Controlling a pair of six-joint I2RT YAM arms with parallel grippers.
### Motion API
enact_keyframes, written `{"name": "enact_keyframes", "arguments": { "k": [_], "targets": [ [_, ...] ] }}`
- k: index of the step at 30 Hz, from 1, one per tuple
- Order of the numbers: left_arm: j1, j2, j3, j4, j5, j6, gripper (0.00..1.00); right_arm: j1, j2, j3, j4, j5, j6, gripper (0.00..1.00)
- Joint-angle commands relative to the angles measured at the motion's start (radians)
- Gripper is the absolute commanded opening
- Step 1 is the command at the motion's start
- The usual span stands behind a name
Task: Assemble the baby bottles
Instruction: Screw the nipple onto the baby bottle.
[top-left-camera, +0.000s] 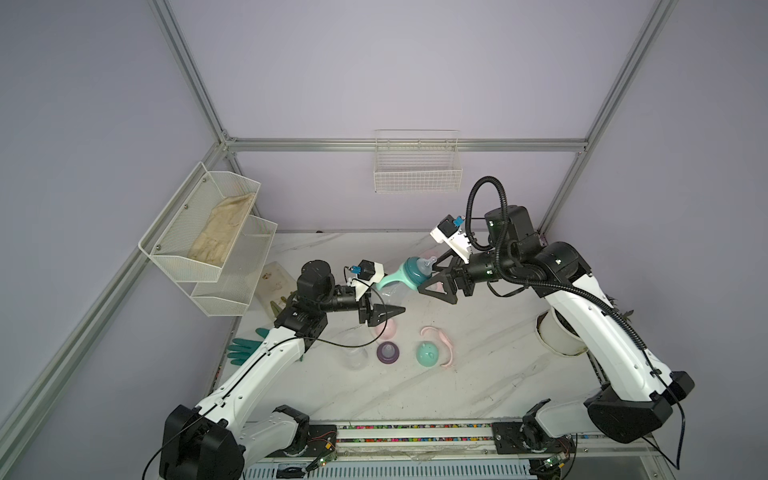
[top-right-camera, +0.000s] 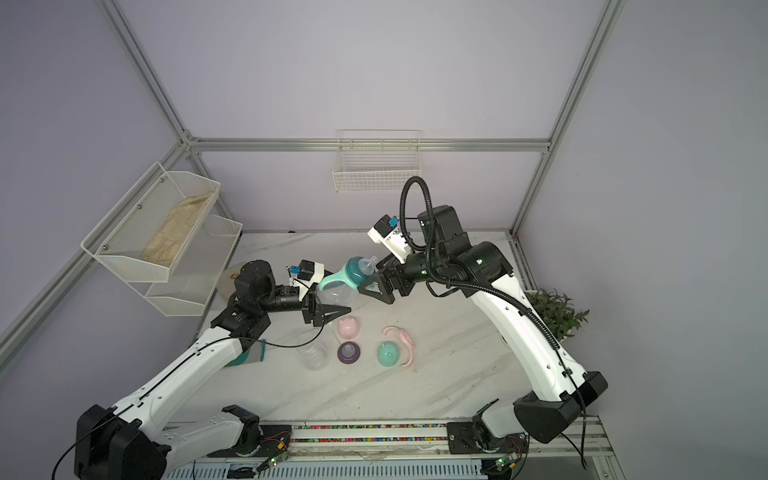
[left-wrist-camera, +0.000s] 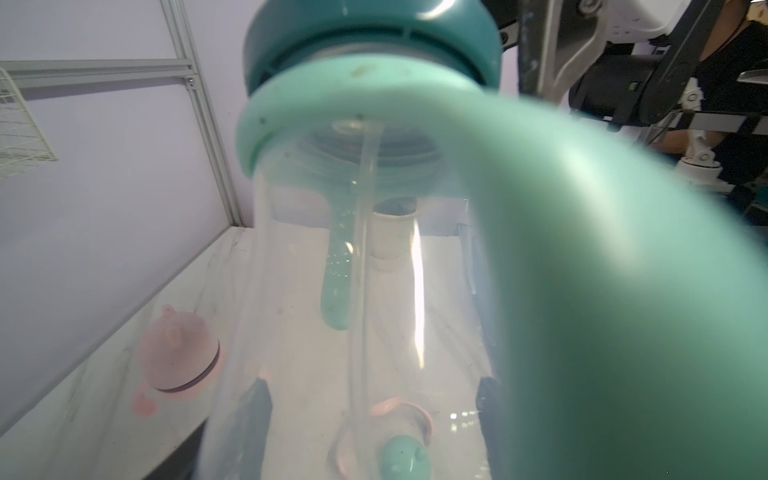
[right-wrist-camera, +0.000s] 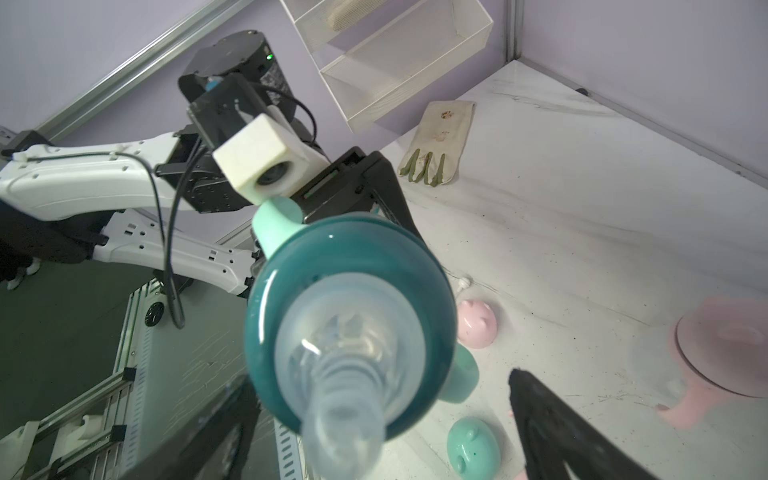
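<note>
**A:** Where's the baby bottle (top-left-camera: 411, 272)?
**B:** Mid-frame in both top views, tilted, off the bench (top-left-camera: 478, 374). The left gripper (top-left-camera: 395, 311) clamps its clear base, and the right gripper (top-left-camera: 430, 276) stands open around the nipple end.
**A:** Handling?
**B:** Light and slick, probably thin-walled. Grip the stiff teal collar (right-wrist-camera: 411, 282), not the mint handles (top-left-camera: 384, 283).

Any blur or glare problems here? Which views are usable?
Left wrist view: the mint handle is a big out-of-focus smear, with a glare streak down the held bottle. Right wrist view: nipple too close, soft; table behind sharper. Both top views: even light, soft shadows, sharp, but the clear bottle on the table barely shows.
</note>
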Motion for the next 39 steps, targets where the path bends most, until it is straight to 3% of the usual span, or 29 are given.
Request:
{"name": "enact_keyframes", "arguments": {
  "k": [1,5,10,18,24,30,39],
  "targets": [
    [0.007,0.005,0.069,0.039,0.121,-0.055,0.00,0.000,-0.029,0.013,-0.034,-0.101,-0.086,0.96],
    [0.005,0.000,0.058,0.030,0.106,-0.043,0.00,0.000,-0.020,0.030,-0.004,-0.075,-0.077,0.95],
    [0.005,-0.037,0.024,0.047,-0.012,-0.013,0.00,0.000,0.017,0.052,0.022,-0.030,-0.008,0.94],
    [-0.015,-0.123,-0.095,0.125,-0.513,0.149,0.00,0.000,0.062,0.005,0.251,0.011,0.272,0.93],
    [-0.064,-0.156,-0.142,0.132,-0.715,0.275,0.00,0.000,0.120,0.037,0.384,0.000,0.415,0.93],
    [-0.089,-0.166,-0.153,0.133,-0.821,0.320,0.00,0.000,0.190,0.109,0.355,0.001,0.445,0.93],
    [-0.091,-0.169,-0.161,0.151,-0.848,0.346,0.00,0.000,0.241,0.118,0.260,0.024,0.431,0.91]
  ]
}}
